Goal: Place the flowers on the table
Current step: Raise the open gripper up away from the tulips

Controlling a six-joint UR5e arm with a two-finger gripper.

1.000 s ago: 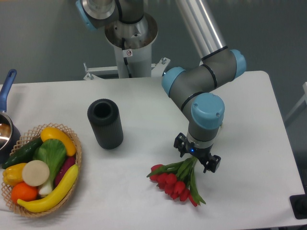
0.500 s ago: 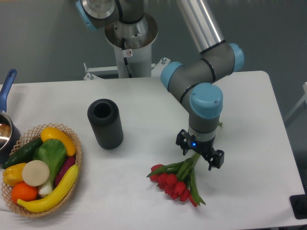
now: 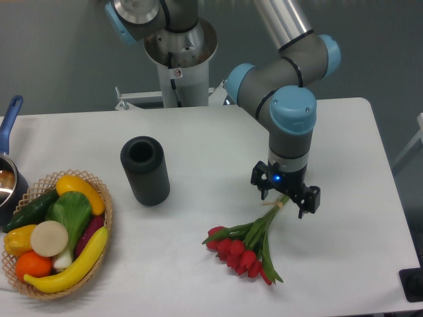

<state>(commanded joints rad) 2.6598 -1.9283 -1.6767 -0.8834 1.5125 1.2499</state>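
Table: white top (image 3: 198, 142) with rounded corners, plain and smooth.
Flowers: red tulips (image 3: 243, 243) lying flat at the near right, heads toward the front edge, stems angled up and right.
Black cylinder: (image 3: 145, 170) standing mid-table, left of the flowers and well apart from them, open end facing up.
Basket: wicker (image 3: 107, 218), full of fruit and vegetables, at the near left.
Pot: blue-handled (image 3: 10, 173), at the left edge, just behind the basket.

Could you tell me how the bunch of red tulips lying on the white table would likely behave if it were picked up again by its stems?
The bunch of red tulips with green stems probably droops at the flower end: the stems are thin and long. It looks light for its size. Lying flat and splayed on the white table, it seems unlikely to roll.
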